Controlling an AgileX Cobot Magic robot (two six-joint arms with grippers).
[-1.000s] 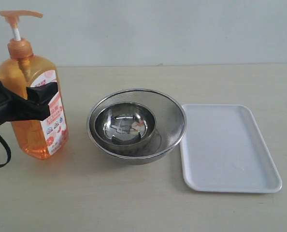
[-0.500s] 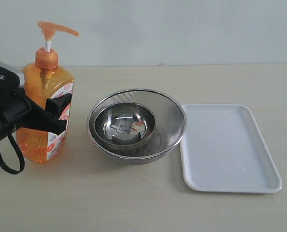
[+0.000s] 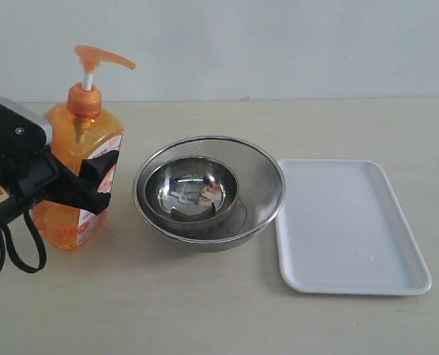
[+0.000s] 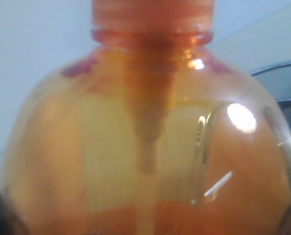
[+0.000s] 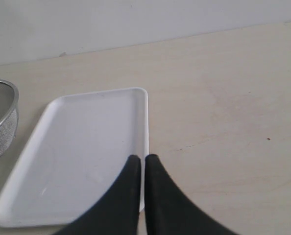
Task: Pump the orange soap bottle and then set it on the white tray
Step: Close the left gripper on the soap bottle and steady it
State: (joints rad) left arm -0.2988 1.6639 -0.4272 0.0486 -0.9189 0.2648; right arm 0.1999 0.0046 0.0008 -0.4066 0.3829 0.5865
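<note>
The orange soap bottle (image 3: 66, 137) stands at the left of the table, leaning slightly, its orange pump head (image 3: 101, 56) raised on the white stem. My left gripper (image 3: 94, 182) is shut on the bottle's middle, one black finger across the label. In the left wrist view the orange soap bottle (image 4: 150, 147) fills the picture up to its neck, and the fingers are hidden. The white tray (image 3: 352, 222) lies empty at the right. My right gripper (image 5: 144, 159) is shut on nothing and hovers short of the white tray (image 5: 82, 147). It is out of the exterior view.
A steel mesh bowl (image 3: 260, 174) with a smaller steel bowl (image 3: 191, 188) inside it sits between the bottle and the tray. The mesh bowl's rim (image 5: 1, 122) shows beside the tray in the right wrist view. A black cable (image 3: 12, 251) hangs below the left arm.
My left gripper has carried the bottle to the right, closer to the steel bowls, and the bottle has turned a little. The bowls and tray have not moved.
</note>
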